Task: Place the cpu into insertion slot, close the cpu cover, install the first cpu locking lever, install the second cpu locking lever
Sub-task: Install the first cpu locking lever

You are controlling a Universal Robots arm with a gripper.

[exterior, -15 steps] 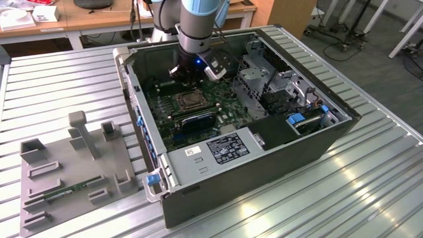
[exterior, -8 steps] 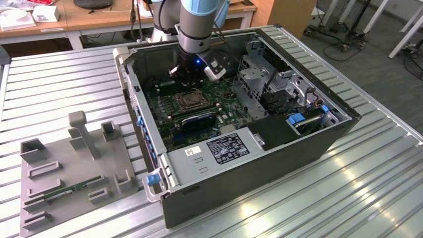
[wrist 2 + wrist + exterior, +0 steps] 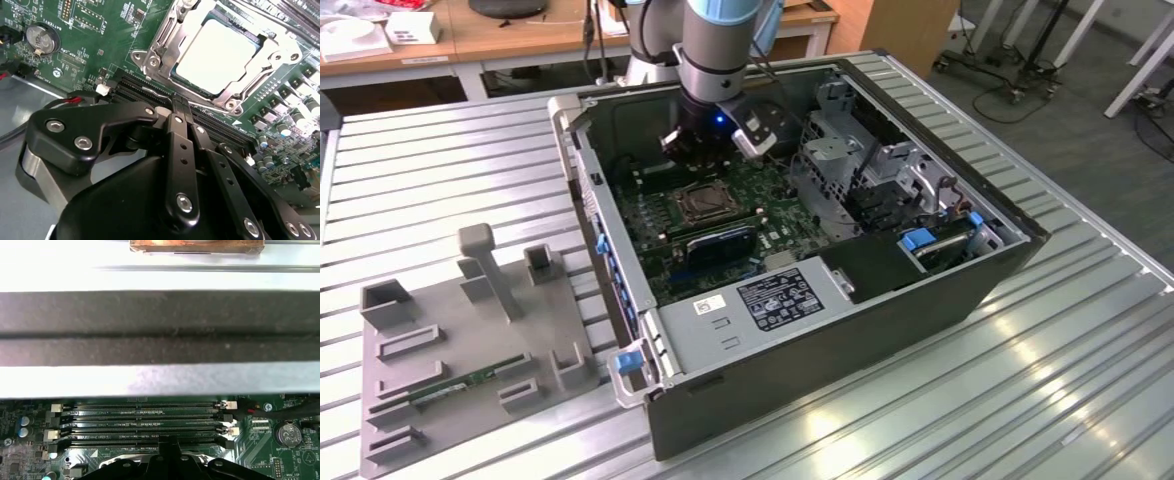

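Reaching down from above, the arm [image 3: 720,40] is dipping its wrist into the open PC case [image 3: 854,340], w/ the gripper [image 3: 707,158] hanging low over the green mobo [image 3: 774,195], just beyond the insertion slot [image 3: 680,200] as the exterior view sees it.

In the second wrist view the gripper [image 3: 181,102] is showing its jaws pressed together, nothing between 'em. The tips are sitting over the black RAM slots [image 3: 145,92], right beside the socket.

The cpu [image 3: 217,52] is lying flat in the slot, its pale square face gleaming. The cpu cover [image 3: 162,42], a thin silvery frame w/ a cutout middle, is lying down around it. Levers latched or not: can't tell.

The case is also housing a grey perforated drive cage [image 3: 834,150] and a PSU box [image 3: 774,295] w/ a white label. On the exterior view's left, a grey moulded tray [image 3: 454,310] is holding a green RAM stick [image 3: 460,385]. Everything is resting on a ribbed metal table [image 3: 987,400].

A round shiny coin battery [image 3: 42,39] is glinting on the board. In the first wrist view the RAM slots [image 3: 145,422] are running in parallel rows under the case's flat grey wall [image 3: 160,340].
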